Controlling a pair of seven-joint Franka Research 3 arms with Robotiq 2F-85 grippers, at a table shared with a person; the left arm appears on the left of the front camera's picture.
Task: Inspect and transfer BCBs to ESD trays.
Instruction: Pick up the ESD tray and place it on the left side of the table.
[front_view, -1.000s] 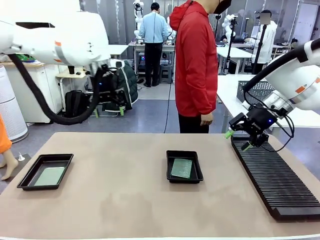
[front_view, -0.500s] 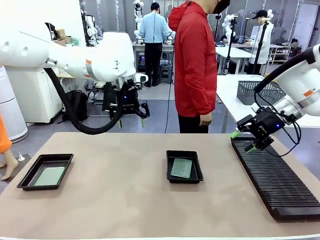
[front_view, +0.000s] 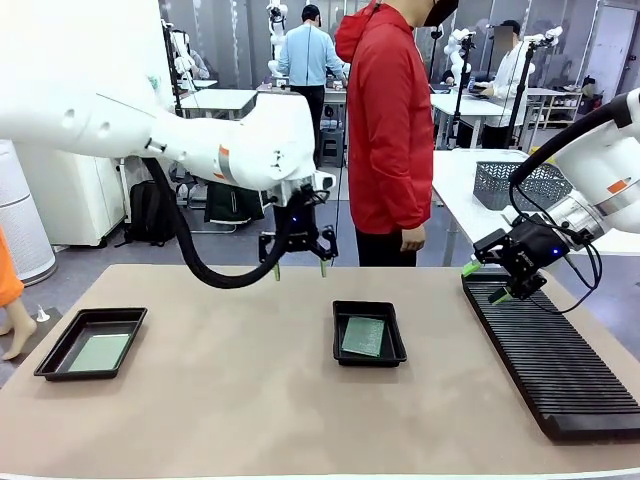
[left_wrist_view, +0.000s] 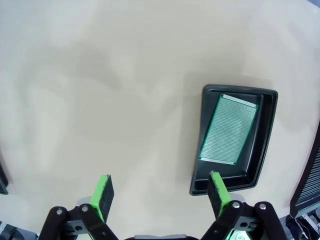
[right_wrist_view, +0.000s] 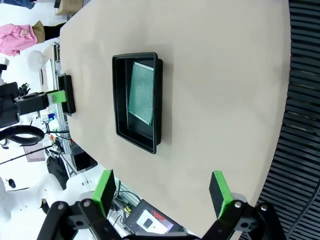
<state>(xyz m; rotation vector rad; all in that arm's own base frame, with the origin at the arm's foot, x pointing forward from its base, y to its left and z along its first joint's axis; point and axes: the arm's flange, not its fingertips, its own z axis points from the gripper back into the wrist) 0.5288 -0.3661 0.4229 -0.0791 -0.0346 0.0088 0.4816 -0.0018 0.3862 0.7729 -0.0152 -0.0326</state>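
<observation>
BCBs lay one in each of the ESD trays, at nine o'clock (front_view: 98, 351) and centre (front_view: 363, 336); rack (front_view: 552, 360) held none, transfer still under way, left gripper (front_view: 299, 268) and right gripper (front_view: 477, 281) spread, empty.

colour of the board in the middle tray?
Green, with a fine grid pattern; BCB shows best in the left wrist view.
</observation>
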